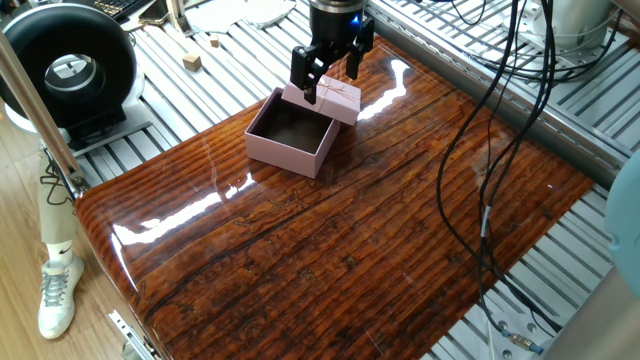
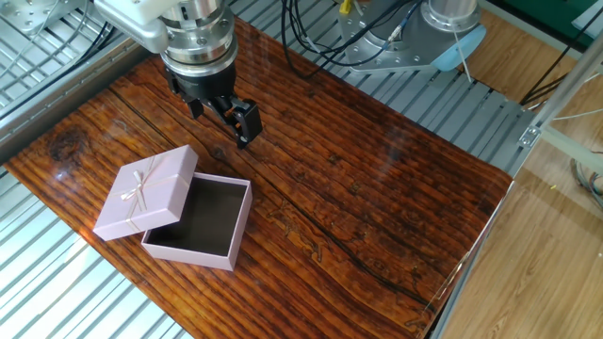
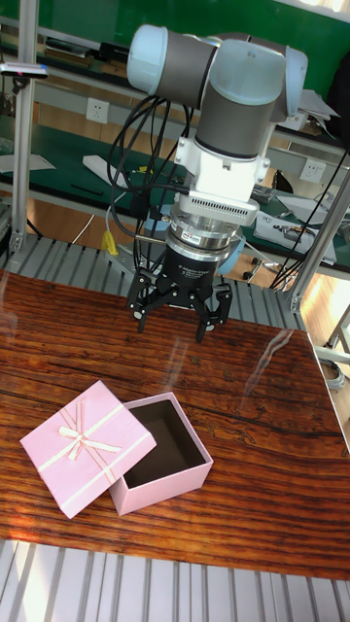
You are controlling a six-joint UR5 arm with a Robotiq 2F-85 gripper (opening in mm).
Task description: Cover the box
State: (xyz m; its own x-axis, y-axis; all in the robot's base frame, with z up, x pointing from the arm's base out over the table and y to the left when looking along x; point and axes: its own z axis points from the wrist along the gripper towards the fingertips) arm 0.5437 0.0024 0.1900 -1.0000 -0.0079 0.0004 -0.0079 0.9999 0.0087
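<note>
Glossy dark wood-grain tabletop (image 2: 377,188); pink box (image 2: 203,226) on it, open (brown inside); bowed lid (image 2: 146,193) leaning against box.

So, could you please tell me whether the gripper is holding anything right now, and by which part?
Nothing: the gripper hangs open above the table, clear of the lid and box.

Tabletop (image 1: 350,230): glossy dark wood-grain slab. Bright light glare (image 1: 400,72) nr one edge, another streak nr a corner. Ribbed grey metal decking (image 1: 220,60) runs round the tabletop on three sides. Light wood floor (image 2: 542,254) beyond it. Black round drum-shaped unit (image 1: 65,65) sits on the decking past one corner, w/ a white sneaker (image 1: 58,295) on the floor below. Tall view, bkgd: green wall panel (image 3: 97,19), white sockets (image 3: 96,109), green-topped workbench (image 3: 49,146) w/ papers.
</note>
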